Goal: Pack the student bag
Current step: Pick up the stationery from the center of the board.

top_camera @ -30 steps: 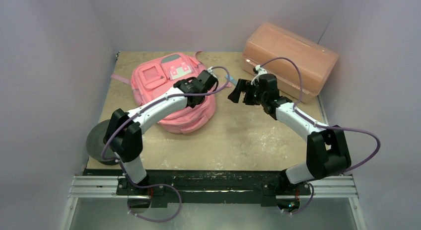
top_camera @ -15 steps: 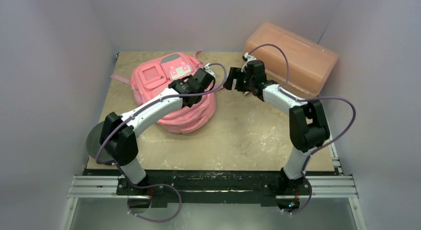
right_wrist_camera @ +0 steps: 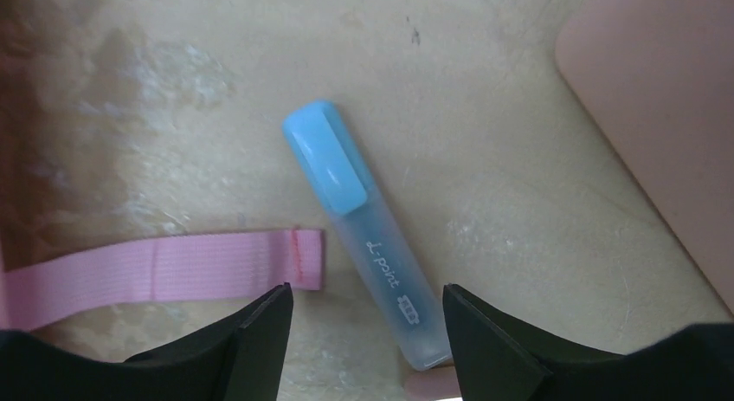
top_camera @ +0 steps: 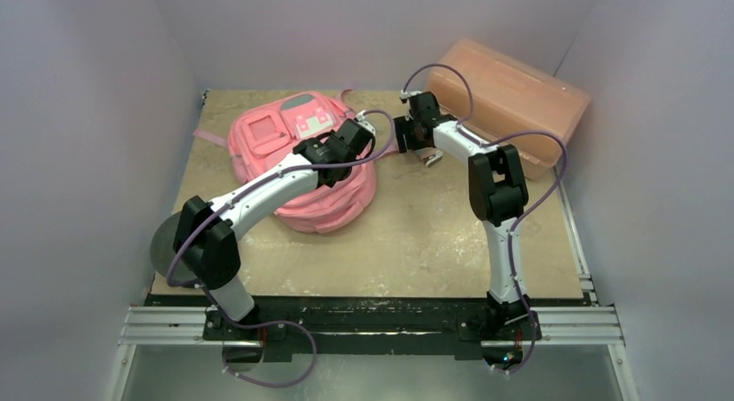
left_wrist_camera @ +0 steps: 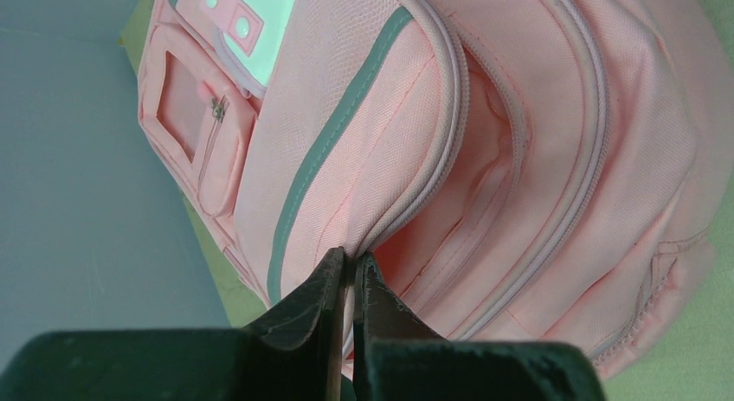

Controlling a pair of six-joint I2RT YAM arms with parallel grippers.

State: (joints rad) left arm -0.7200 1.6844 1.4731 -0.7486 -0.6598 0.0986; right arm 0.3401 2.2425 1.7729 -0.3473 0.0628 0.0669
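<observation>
Pink student bag (top_camera: 260, 141) lies on the table (top_camera: 415, 236), left of centre. The left gripper (left_wrist_camera: 349, 275) is pinched tight on its zipper seam. The right gripper (right_wrist_camera: 363, 297) hovers over a blue highlighter (right_wrist_camera: 363, 219), jaws apart and gripping nothing. Packing looks barely begun.

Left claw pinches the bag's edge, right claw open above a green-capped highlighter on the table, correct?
The highlighter has a blue cap, not green; the right wrist view shows it. The rest holds: left claw pinching the student bag at its edge, right claw open above the highlighter.
</observation>
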